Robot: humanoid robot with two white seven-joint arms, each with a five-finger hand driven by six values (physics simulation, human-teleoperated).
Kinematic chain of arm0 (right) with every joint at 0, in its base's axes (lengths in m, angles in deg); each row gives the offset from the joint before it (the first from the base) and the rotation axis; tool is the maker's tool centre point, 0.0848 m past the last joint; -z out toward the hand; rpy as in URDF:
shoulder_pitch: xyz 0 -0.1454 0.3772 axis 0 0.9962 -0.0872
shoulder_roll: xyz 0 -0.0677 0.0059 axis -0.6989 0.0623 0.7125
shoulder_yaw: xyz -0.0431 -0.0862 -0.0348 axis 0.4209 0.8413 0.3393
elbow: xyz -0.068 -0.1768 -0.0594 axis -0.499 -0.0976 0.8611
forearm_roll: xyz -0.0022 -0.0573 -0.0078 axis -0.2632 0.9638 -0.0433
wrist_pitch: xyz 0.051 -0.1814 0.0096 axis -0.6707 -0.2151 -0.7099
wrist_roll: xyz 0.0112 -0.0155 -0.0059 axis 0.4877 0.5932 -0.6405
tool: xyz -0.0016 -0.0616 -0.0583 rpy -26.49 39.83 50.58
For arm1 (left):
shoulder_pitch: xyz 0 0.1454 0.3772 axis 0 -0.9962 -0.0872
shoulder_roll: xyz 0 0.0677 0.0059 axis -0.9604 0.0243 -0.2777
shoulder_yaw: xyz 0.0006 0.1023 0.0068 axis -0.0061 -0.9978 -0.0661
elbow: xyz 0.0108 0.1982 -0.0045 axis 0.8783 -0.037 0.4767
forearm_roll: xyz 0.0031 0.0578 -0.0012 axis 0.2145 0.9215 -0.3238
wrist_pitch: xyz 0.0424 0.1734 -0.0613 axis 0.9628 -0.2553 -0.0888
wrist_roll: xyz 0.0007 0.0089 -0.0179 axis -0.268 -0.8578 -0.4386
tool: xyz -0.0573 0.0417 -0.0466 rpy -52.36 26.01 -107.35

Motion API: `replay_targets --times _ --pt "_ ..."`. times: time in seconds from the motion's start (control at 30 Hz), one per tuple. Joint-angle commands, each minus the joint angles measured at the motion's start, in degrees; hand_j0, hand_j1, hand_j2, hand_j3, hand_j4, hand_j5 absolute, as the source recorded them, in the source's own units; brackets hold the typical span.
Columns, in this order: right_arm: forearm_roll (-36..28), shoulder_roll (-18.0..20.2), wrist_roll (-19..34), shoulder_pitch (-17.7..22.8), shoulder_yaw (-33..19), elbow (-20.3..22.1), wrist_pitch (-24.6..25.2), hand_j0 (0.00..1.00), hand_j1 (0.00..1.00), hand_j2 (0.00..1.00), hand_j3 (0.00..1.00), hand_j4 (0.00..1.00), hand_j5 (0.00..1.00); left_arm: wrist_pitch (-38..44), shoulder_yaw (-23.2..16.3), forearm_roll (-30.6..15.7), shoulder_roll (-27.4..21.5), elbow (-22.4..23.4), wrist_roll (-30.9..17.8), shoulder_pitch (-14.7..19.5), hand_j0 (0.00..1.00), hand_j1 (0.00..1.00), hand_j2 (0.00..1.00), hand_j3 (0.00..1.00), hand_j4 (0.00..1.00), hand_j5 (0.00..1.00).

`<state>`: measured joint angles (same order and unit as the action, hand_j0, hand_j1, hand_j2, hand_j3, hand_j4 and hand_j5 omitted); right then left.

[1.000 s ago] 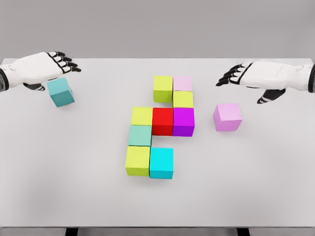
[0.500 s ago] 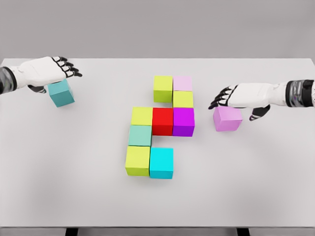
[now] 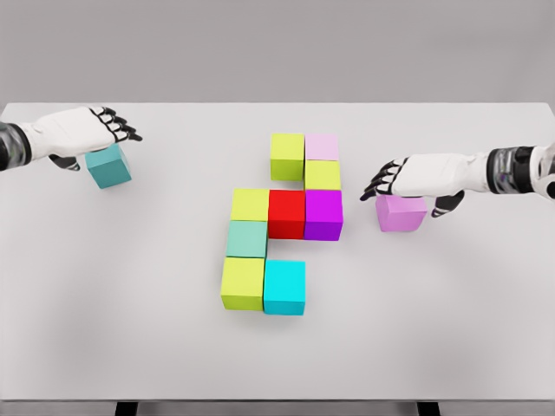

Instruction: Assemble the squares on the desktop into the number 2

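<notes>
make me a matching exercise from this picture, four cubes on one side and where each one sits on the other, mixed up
Things:
1. red cube
2. cyan cube
3. teal cube
4. pink cube

Places:
A. under the right hand
B. middle of the figure
C. under the left hand
D. bottom right of the figure

Pairs: 1-B, 2-D, 3-C, 4-A

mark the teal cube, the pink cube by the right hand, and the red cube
teal cube (image 3: 111, 168): head view, front face, below the left hand.
pink cube (image 3: 399, 217): head view, front face.
red cube (image 3: 286, 214): head view, top face, mid-cluster.
</notes>
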<state>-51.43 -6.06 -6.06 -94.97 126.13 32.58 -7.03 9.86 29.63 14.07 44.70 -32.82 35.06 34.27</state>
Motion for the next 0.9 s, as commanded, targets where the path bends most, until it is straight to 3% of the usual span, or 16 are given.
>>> replay_targets --times 0.0,0.53,0.6,0.77,0.87 --pt "0.14 -0.25 -0.02 0.00 0.02 -0.05 0.13 1.00 1.00 1.00 1.00 1.00 1.00 0.05 0.00 -0.14 0.27 1.00 0.03 0.00 1.00 1.00 1.00 1.00 1.00 1.00" --pt "2.87 -1.92 -0.02 0.18 0.72 -1.37 0.13 0.99 0.99 0.99 0.99 0.99 0.99 0.05 -0.44 0.57 2.38 3.81 0.03 0.18 1.00 1.00 1.00 1.00 1.00 1.00" --pt "3.48 -1.92 -0.02 0.09 0.72 -1.28 0.13 0.94 0.94 0.94 0.94 0.94 0.94 0.05 -0.44 0.57 2.65 3.90 0.03 0.18 1.00 1.00 1.00 1.00 1.00 1.00" --pt "3.92 -1.92 -0.02 0.09 0.37 -1.28 0.13 0.71 0.71 0.71 0.71 0.71 0.71 0.05 -1.15 0.74 2.73 4.69 0.03 0.26 1.00 1.00 1.00 1.00 1.00 1.00" --pt "4.01 -1.92 -0.02 0.09 0.37 -1.19 0.13 0.67 0.67 0.67 0.67 0.67 0.67 0.05 -1.32 1.00 3.44 4.96 0.03 0.53 1.00 1.00 1.00 1.00 1.00 1.00"
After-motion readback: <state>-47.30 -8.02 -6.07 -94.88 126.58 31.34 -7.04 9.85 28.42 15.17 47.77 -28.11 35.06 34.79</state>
